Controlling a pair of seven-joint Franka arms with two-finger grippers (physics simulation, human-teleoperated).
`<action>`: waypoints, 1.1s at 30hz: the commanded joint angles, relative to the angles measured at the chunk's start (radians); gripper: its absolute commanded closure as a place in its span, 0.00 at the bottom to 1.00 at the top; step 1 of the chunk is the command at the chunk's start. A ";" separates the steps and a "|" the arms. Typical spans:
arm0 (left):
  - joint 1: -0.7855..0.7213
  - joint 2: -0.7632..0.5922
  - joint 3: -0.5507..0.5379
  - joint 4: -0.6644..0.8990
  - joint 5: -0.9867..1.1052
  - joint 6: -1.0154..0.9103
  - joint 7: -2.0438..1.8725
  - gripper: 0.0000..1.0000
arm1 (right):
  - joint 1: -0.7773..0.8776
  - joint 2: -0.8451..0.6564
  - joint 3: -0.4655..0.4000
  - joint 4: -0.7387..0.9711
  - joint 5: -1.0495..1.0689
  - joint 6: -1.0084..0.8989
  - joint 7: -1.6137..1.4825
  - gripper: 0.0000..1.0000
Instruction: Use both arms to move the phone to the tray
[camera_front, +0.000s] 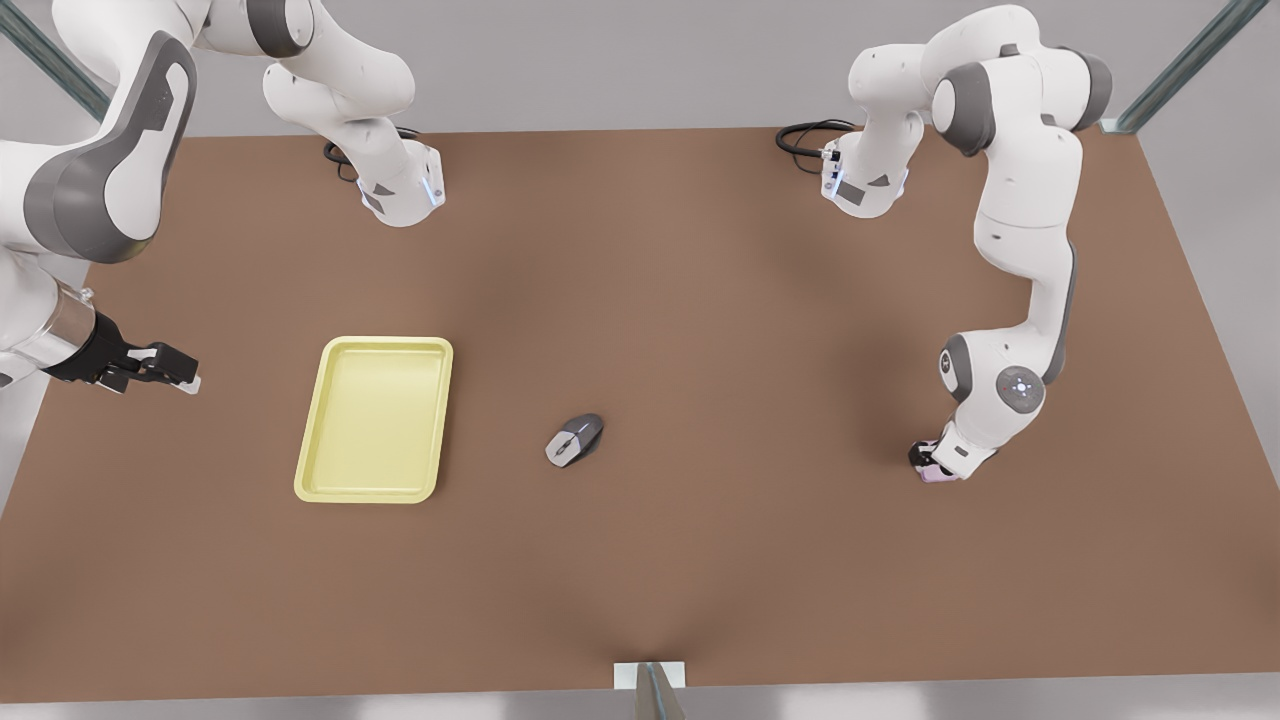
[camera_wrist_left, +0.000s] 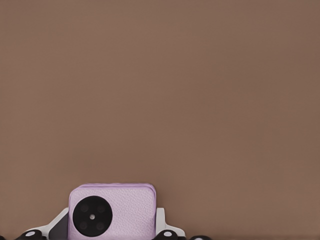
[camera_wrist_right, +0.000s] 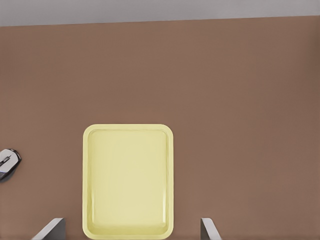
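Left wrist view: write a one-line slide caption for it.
Left pincer straddling the pink phone on the bare brown table, one finger at each side.

In the front view the left gripper (camera_front: 935, 466) is hiding most of the phone (camera_front: 938, 475), while the left wrist view's edge is cutting off the phone's (camera_wrist_left: 112, 211) lower part and the right wrist view's edge is cropping the mouse (camera_wrist_right: 8, 164).

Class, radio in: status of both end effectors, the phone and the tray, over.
Left end effector down astride phone, grip unconfirmed. Right end effector open, waiting beside tray. Mouse between phone and tray.
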 joint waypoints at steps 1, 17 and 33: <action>0.000 0.004 0.000 0.001 -0.001 0.002 0.010 0.18 | 0.000 -0.001 -0.001 0.000 0.000 0.000 -0.001 0.00; -0.009 -0.016 -0.009 0.010 -0.002 -0.024 -0.004 0.18 | 0.001 -0.001 -0.001 0.000 0.000 0.000 -0.001 0.00; -0.606 0.124 -0.014 0.470 -0.005 -0.340 -0.971 0.18 | 0.001 -0.001 -0.001 0.000 0.002 0.000 -0.001 0.00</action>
